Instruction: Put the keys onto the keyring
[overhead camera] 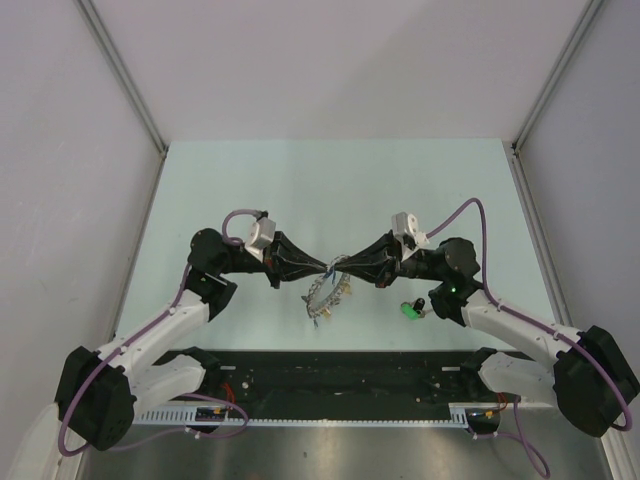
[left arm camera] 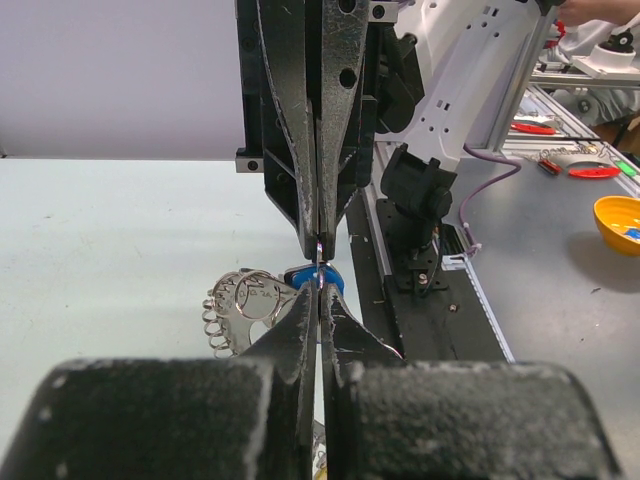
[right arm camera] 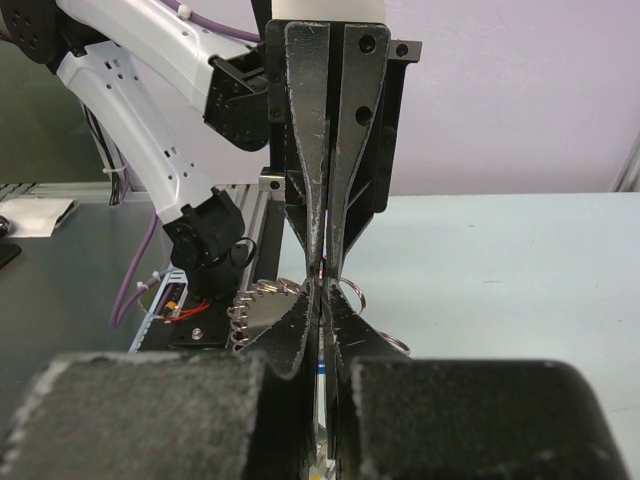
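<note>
My two grippers meet tip to tip above the middle of the table. My left gripper (overhead camera: 328, 266) (left arm camera: 320, 292) is shut, and the keyring (overhead camera: 322, 295) (left arm camera: 240, 305) hangs from its tips, its wire loops spread to one side. My right gripper (overhead camera: 345, 264) (right arm camera: 322, 290) is shut on a thin metal sliver that leads to a blue key head (left arm camera: 335, 278) right at the join. The keyring also shows in the right wrist view (right arm camera: 255, 315), on both sides of the tips. A green-headed key (overhead camera: 408, 311) lies on the table under the right arm. Small yellow-headed keys hang on the ring.
The black base rail (overhead camera: 340, 375) runs along the near edge of the pale green table (overhead camera: 330, 180). Grey walls close in the left, right and far sides.
</note>
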Tool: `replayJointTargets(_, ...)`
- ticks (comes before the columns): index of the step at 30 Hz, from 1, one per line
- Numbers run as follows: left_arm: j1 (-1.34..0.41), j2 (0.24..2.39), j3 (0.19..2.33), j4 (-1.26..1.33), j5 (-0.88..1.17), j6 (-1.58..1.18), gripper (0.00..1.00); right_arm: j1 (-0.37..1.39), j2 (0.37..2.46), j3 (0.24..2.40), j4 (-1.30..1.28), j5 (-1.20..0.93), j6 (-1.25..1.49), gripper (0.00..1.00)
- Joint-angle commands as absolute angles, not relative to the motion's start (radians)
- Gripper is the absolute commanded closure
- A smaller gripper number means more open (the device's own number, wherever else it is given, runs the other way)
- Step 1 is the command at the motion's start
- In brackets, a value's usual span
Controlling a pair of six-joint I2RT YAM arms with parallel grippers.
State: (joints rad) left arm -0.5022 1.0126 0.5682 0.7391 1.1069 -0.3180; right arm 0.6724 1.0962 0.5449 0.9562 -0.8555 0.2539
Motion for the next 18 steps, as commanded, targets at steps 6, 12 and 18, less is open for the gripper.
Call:
replayJointTargets(6,-0.508,0.999,0.565,0.813,1.109,-0.339,1.0,0.677,1.078,0.583,0.999,-0.868,0.259,1.0)
replayJointTargets(12,-0.508,0.996,0.558,0.821,1.108,-0.334,1.0,0.664,1.039,0.583,0.947,-0.841,0.247,1.0)
replayJointTargets(18,-0.506,1.0,0.555,0.831,1.106,-0.339,1.0,0.666,1.019,0.583,0.931,-0.847,0.244,1.0)
